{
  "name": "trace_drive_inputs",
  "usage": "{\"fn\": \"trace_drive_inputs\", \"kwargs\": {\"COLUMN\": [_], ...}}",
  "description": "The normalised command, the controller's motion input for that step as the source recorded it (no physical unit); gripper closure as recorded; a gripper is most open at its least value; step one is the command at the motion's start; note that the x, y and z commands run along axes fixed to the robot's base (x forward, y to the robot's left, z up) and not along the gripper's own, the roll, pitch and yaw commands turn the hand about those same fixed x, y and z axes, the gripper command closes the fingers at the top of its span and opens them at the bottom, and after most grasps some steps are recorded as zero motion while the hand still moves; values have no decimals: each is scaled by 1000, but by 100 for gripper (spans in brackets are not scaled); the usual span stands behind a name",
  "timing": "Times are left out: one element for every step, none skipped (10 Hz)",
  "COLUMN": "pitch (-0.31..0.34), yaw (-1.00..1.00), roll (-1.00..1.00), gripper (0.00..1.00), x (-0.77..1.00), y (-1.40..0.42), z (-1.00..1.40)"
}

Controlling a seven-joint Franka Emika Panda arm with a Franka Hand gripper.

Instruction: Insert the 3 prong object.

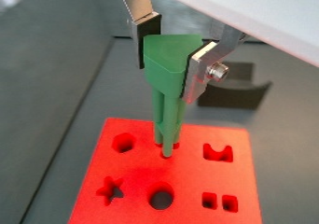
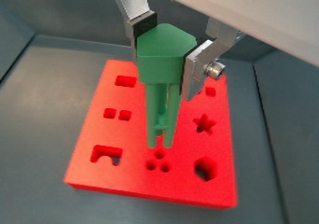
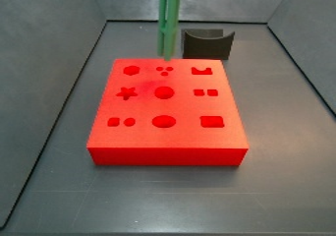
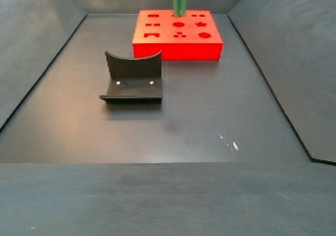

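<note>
The 3 prong object stood upright over the red board, long axis vertical, rods pointing down, their tips at the small three-hole cluster. The claw gripped its wide green head from both sides, above the board. Other shaped holes ringed that cluster: a star and a round hole among them. A dark curved block sat on the counter, apart from the board, with nothing between the rods and the board.

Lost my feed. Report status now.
Gripper shut on 3 prong object, above red board. Prongs upright at three-hole slot. Dark grey curved block clear, nothing obstructing.
</note>
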Motion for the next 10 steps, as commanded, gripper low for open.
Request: {"fn": "trace_drive_inputs", "kwargs": {"pitch": [-194,-166,-151,-156,-190,-187,-256,-161,-11,26], "yaw": [-826,-837,-780,-643,-489,-509,-529,-357,0,326], "roll": [-154,-146,-199,-257,-310,-230,-267,-227,-26,323], "gripper": [100,100,100,100,100,100,100,100,100,100], "x": [254,254,174,0,0,0,-14,-29,-69,-89], "y": [146,134,111,131,206,180,194,203,0,-191], "z": [-149,0,0,0,0,-86,-171,-26,151,343]}}
